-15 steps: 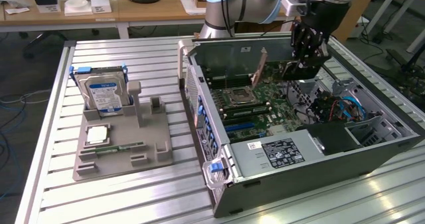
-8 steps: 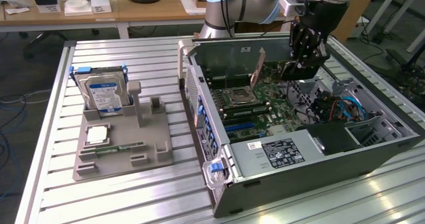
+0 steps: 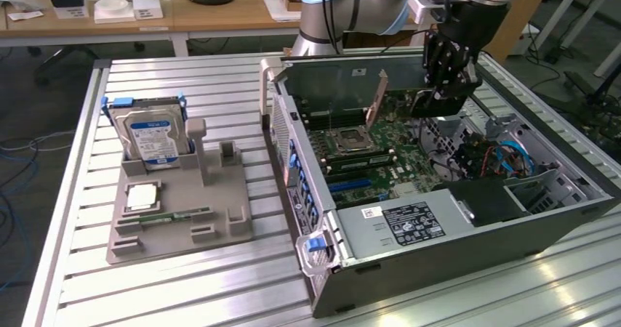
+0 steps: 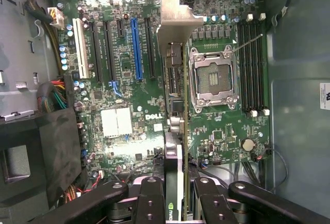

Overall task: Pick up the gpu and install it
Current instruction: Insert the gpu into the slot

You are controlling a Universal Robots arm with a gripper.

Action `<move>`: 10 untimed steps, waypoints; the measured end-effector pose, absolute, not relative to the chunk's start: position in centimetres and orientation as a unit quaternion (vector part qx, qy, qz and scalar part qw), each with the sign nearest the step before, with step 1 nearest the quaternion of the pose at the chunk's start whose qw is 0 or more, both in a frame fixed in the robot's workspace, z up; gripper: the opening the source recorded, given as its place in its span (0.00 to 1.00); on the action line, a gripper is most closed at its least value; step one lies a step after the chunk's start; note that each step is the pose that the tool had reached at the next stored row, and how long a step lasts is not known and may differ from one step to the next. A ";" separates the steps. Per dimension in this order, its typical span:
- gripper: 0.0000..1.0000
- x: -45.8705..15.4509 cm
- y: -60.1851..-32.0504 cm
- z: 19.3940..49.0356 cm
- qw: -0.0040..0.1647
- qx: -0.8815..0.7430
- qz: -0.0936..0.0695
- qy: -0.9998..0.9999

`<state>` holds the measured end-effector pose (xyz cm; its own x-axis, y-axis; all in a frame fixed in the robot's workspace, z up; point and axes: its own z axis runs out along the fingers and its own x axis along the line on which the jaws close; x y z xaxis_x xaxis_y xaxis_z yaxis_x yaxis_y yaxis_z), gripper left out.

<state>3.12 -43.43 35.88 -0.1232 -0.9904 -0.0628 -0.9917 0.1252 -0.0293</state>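
The gpu [image 4: 176, 131] is seen edge-on in the wrist view, a thin dark card with a silvery end bracket [image 4: 175, 23], hanging over the green motherboard [image 4: 124, 95] between the expansion slots and the CPU socket [image 4: 212, 77]. My gripper [image 4: 176, 190] is shut on the card's near end, one black finger on each side. In the exterior view the gripper [image 3: 438, 102] reaches down into the open computer case [image 3: 291, 145], and the gpu [image 3: 398, 102] stands upright above the board. Whether its lower edge touches a slot is hidden.
On the exterior view's left, a grey holder [image 3: 209, 196] carries a blue-labelled hard drive [image 3: 150, 134], a processor chip [image 3: 142, 195] and a memory stick [image 3: 179, 214]. Inside the case lie the power supply [image 3: 417, 221], cable bundles [image 3: 495, 160] and a blue slot [image 4: 136, 49].
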 end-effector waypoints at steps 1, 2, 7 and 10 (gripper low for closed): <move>0.27 3.1 -43.4 35.9 0.033 -0.661 0.010 0.749; 0.27 3.1 -43.4 35.9 0.033 -0.661 0.010 0.749; 0.27 3.1 -43.4 35.9 0.033 -0.661 0.010 0.749; 0.27 3.0 -43.4 35.9 0.033 -0.661 0.010 0.749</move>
